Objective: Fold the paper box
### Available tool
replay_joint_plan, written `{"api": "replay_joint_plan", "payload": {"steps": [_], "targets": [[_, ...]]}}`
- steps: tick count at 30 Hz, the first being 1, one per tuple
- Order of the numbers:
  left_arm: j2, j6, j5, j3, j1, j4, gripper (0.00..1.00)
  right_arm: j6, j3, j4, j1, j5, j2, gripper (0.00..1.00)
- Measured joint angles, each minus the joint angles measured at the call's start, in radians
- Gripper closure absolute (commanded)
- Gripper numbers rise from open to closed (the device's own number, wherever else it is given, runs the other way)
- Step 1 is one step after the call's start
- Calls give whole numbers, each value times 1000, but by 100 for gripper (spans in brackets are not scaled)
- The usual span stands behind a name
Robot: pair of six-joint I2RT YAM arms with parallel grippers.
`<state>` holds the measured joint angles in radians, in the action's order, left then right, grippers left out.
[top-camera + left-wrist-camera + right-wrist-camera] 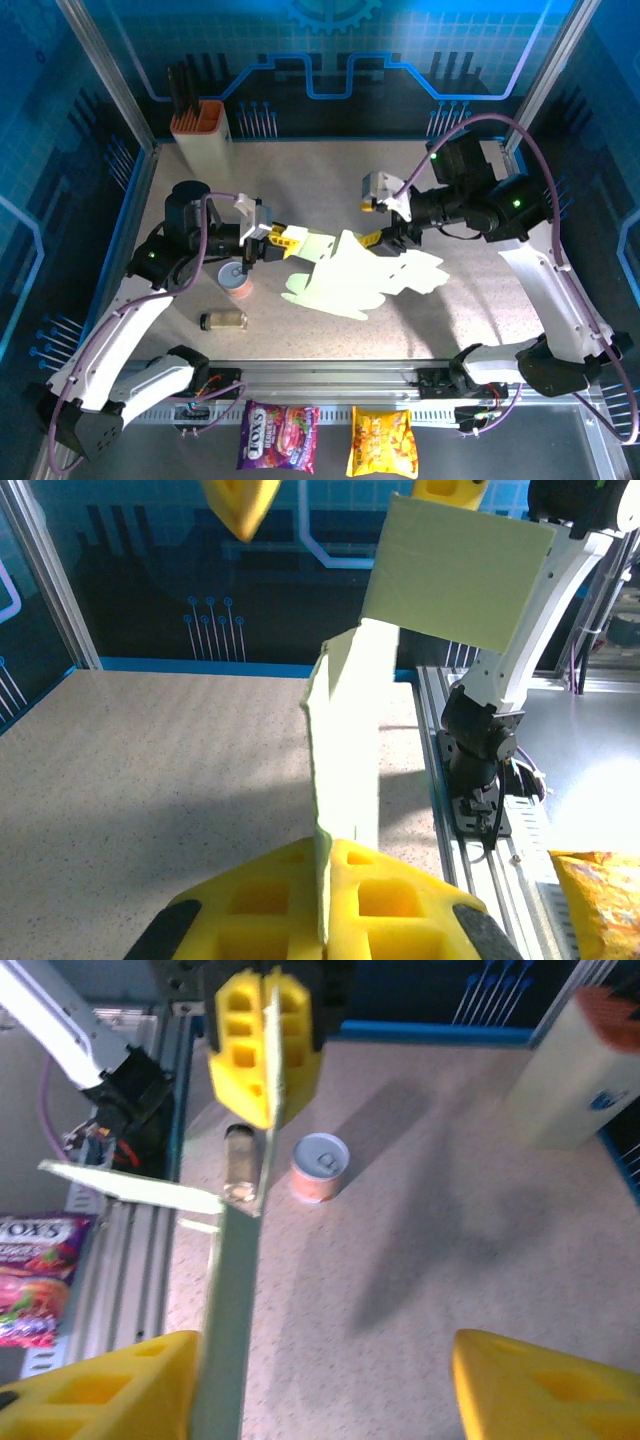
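1 paper box, left hand clamping; FOX'S bag

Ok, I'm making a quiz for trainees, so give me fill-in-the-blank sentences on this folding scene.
1. The left pincer is ___ on the paper box.
2. The right pincer stands ___.
3. The can stands upright, while the jar lies on its ___.
4. The rim of the holder is ___.
Missing words: shut; open; side; orange.
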<state>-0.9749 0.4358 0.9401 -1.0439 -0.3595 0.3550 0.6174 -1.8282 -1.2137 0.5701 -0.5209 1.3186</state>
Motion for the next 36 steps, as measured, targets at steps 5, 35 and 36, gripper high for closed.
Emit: {"api": "replay_joint_plan", "payload": {"steps": [5,35,36], "targets": [[0,39,0,2,-1,15,100,-50,0,-82,81,72,0,54],[17,121,0,33,-18,37,100,-120,50,-178,139,180,8,95],[17,121,0,33,-18,37,100,-119,50,-177,139,181,8,97]]}}
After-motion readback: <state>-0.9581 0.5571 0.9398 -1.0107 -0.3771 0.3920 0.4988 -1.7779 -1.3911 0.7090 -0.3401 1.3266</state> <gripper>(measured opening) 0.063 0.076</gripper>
